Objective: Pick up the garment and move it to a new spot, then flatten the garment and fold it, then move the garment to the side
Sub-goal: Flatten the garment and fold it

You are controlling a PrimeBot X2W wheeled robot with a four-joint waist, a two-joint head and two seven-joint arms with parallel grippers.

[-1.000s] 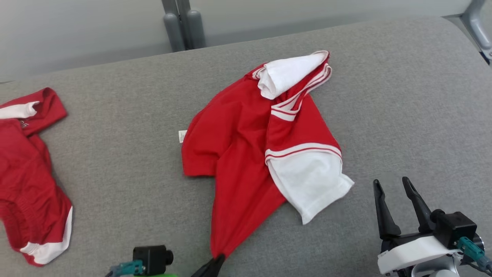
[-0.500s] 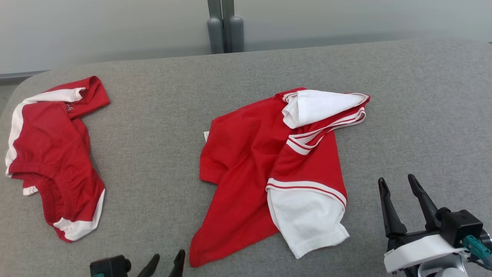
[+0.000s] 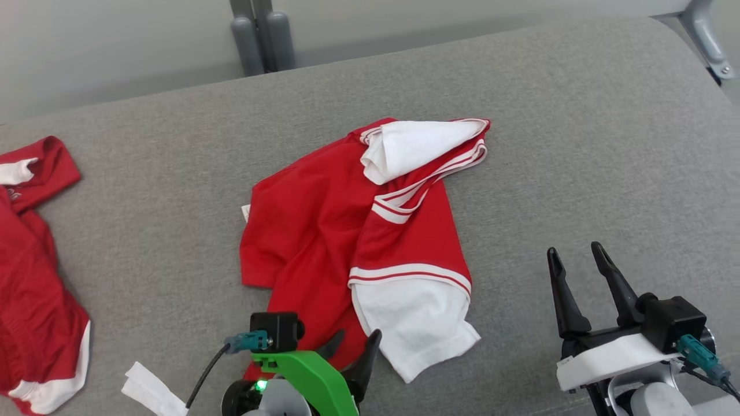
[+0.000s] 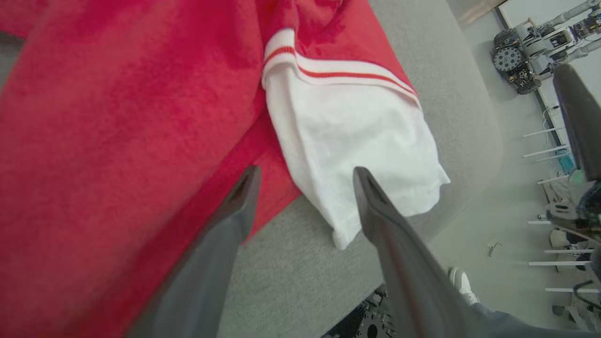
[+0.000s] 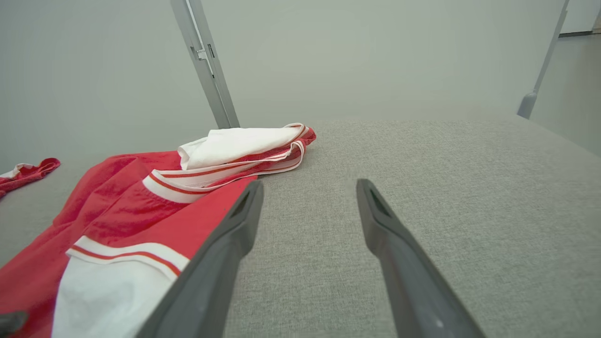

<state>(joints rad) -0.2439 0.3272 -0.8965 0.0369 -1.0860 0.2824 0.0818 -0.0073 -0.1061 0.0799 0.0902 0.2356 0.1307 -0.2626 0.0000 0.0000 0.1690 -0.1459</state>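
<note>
Hovering left gripper, jaws apart, over the near red hem — the garment is lying crumpled on the table, right gripper sitting open beside it — should be pinching the hem corner low, one layer

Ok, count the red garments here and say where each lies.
2. The jersey lies midway along the grey pad, near edge at the left tool. A second red garment lies at the pad's left end, cut off by the frame; more could sit beyond view.
</note>
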